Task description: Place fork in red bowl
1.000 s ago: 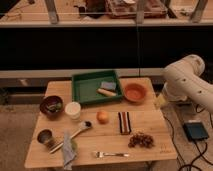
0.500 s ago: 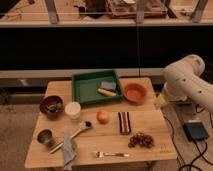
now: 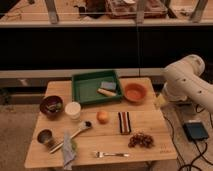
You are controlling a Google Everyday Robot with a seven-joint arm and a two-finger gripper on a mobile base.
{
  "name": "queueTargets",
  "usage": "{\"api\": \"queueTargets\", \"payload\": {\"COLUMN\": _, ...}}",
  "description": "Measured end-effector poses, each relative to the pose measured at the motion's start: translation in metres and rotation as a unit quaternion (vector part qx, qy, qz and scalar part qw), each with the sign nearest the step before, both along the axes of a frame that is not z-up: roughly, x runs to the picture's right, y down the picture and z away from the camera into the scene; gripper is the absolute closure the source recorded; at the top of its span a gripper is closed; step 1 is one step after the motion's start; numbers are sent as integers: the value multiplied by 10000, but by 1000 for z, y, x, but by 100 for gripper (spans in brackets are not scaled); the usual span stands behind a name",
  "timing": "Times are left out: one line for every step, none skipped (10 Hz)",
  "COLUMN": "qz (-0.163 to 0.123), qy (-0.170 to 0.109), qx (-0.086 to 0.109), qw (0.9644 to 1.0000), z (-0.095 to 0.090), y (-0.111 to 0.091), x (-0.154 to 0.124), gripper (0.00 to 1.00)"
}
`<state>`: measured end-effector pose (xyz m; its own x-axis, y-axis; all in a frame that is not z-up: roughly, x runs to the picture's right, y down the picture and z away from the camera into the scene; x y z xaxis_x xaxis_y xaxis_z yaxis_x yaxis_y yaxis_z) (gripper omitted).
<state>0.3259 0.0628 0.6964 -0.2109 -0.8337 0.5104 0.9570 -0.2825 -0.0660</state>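
Wooden table point(image 3: 155, 125) mid-frame, with dark shelving and a rail behind. Fork point(image 3: 111, 154) flat near the table's lower edge, just left of bottom centre. Long axis left to right, roughly parallel to that edge; tine end too small to tell.

Red bowl point(image 3: 135, 92) at the table's upper right, just beside the green tray point(image 3: 82, 92), seemingly empty.

Gripper point(image 3: 161, 101) high at the table's right edge, under the white arm point(image 3: 185, 80), near the red bowl and slightly below it in the frame. Open or closed: cannot tell.

From the gripper, fork down and to the left, well apart. Dark striped block point(image 3: 124, 122) and brown cluster point(image 3: 141, 140) roughly along that diagonal. Bowl much nearer than fork.

By judgement, reach not yet begun. Next: travel toward bottom centre of the frame, clear of those two items, then a grip set crosswise to the slim handle, meaning up-down in the frame.
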Motion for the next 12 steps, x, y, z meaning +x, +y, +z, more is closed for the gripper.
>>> {"api": "queueTargets", "payload": {"qz": 0, "qy": 0, "qx": 0, "qw": 10000, "z": 0, "y": 0, "x": 0, "gripper": 20}}
{"api": "queueTargets", "payload": {"qz": 0, "qy": 0, "qx": 0, "qw": 10000, "z": 0, "y": 0, "x": 0, "gripper": 20}}
{"api": "queueTargets", "payload": {"qz": 0, "qy": 0, "qx": 1, "qw": 10000, "z": 0, "y": 0, "x": 0, "gripper": 20}}
{"api": "queueTargets", "payload": {"qz": 0, "qy": -1, "qx": 0, "qw": 10000, "z": 0, "y": 0, "x": 0, "gripper": 20}}
{"api": "queueTargets", "payload": {"qz": 15, "qy": -18, "qx": 4, "qw": 10000, "z": 0, "y": -1, "x": 0, "gripper": 20}}
{"api": "queueTargets", "payload": {"qz": 7, "qy": -75, "qx": 7, "qw": 10000, "z": -1, "y": -2, "x": -2, "gripper": 20}}
{"api": "queueTargets", "payload": {"qz": 1, "qy": -237, "qx": 1, "qw": 9997, "z": -3, "y": -1, "x": -5, "gripper": 20}}
{"api": "queueTargets", "payload": {"qz": 51, "qy": -538, "qx": -27, "qw": 9985, "z": -8, "y": 4, "x": -13, "gripper": 20}}
{"api": "queueTargets", "payload": {"qz": 63, "qy": -831, "qx": 4, "qw": 9965, "z": -16, "y": 13, "x": -31, "gripper": 20}}
{"api": "queueTargets", "payload": {"qz": 20, "qy": -1017, "qx": 88, "qw": 9948, "z": -27, "y": 24, "x": -47, "gripper": 20}}
{"api": "queueTargets", "payload": {"qz": -16, "qy": -1140, "qx": 189, "qw": 9933, "z": -37, "y": 35, "x": -58, "gripper": 20}}
{"api": "queueTargets", "payload": {"qz": -59, "qy": -1208, "qx": 269, "qw": 9923, "z": -45, "y": 42, "x": -64, "gripper": 20}}
